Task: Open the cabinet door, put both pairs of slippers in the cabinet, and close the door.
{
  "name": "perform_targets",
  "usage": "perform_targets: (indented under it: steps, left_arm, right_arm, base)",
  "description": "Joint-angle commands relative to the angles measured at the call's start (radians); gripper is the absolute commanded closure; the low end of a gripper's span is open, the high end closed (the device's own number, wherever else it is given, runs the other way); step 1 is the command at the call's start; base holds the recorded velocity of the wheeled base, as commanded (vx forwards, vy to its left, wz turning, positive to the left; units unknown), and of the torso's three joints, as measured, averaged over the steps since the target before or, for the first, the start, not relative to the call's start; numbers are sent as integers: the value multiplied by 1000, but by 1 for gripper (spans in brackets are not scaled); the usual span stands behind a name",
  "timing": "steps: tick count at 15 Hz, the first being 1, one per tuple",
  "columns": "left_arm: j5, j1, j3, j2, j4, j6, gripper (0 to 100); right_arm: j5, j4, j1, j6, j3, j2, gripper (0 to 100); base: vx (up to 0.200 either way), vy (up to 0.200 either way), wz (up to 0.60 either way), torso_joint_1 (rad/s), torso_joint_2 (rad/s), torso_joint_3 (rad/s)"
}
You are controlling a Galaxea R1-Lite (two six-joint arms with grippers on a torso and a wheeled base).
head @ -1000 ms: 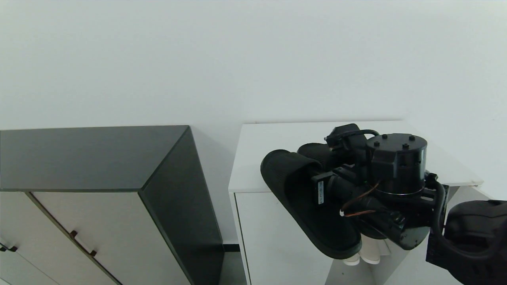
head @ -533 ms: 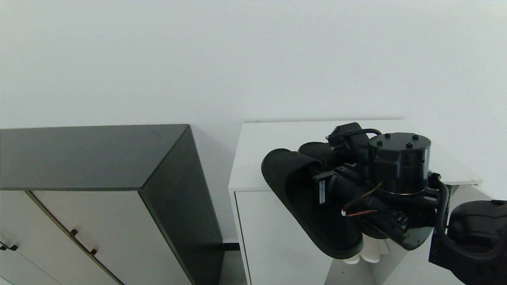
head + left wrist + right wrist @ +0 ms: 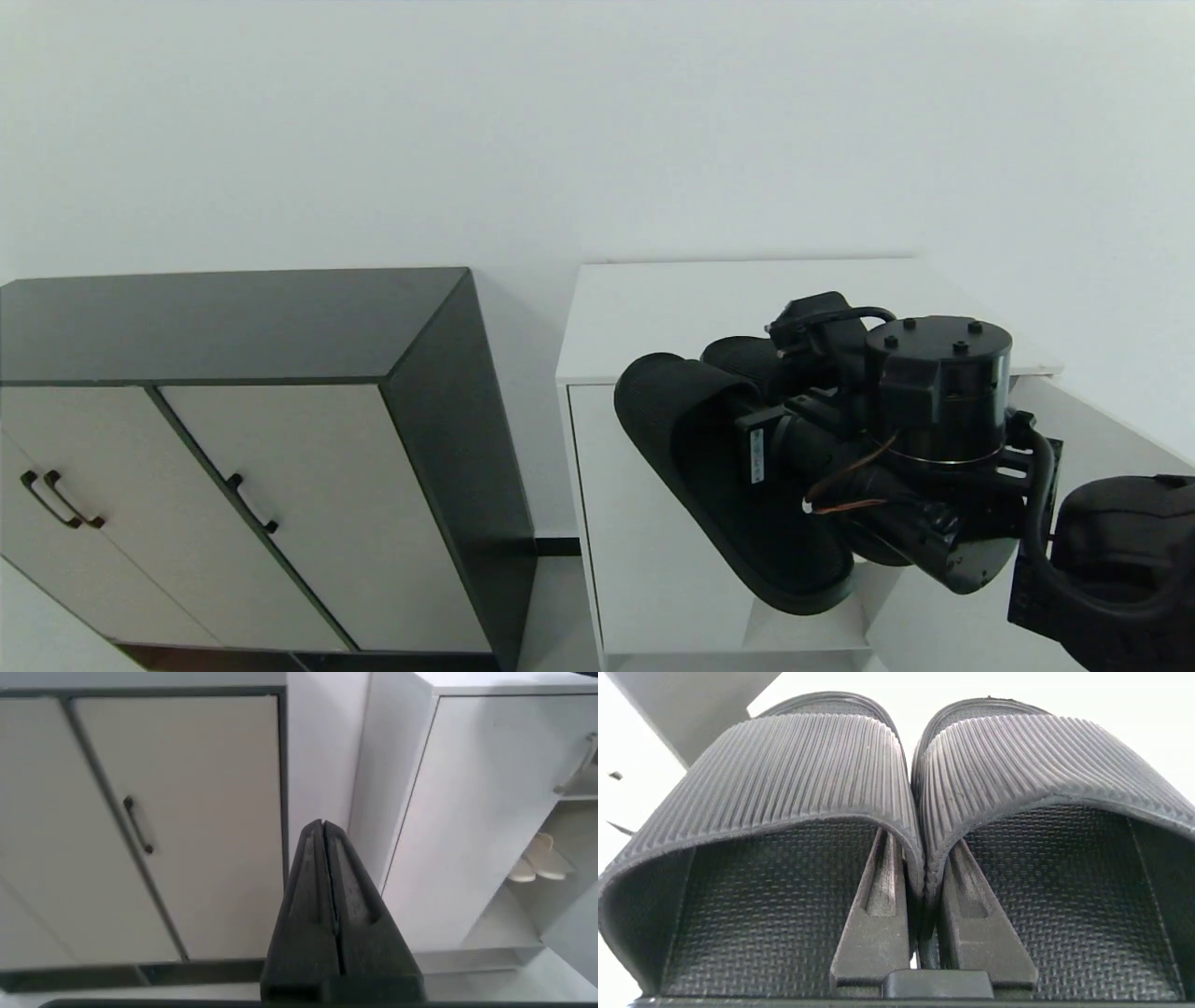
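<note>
A pair of black slippers (image 3: 728,485) has finely ribbed straps and footbeds embossed with a small diamond grid. The right pincer (image 3: 920,849) is matte black, and a thin copper-orange wire (image 3: 845,485) loops across its black arm. The left pincer (image 3: 323,835) is black with a faintly grainy surface. The white cabinet (image 3: 653,308) is plain white on its top and sides, with no pattern. A pair of pale cream slippers (image 3: 540,859) shows inside it. The second cabinet (image 3: 233,317) has a black top and side, plain off-white doors (image 3: 308,504) edged in dark grey, and slim black handles (image 3: 252,502). The wall (image 3: 560,121) is plain white.
</note>
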Motion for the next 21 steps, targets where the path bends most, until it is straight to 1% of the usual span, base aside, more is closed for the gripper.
perform_targets:
  steps: [1,2,17,21]
  left_arm:
    - [0,0,0,0,0,0,100]
    - [0,1,0,0,0,2,100]
    - [0,0,0,0,0,2,100]
    - [0,0,0,0,0,2,100]
  right_arm:
    - [-2,0,-1,1,1,16,100]
    - [-2,0,-1,1,0,16,100]
    - [-2,-2,-1,2,1,30,100]
    - [-2,-2,-1,2,3,30,100]
  base:
    - [-200,0,0,2,7,7]
    - [-200,0,0,2,2,7]
    - [0,0,0,0,0,0]
    - [0,-200,0,0,1,4]
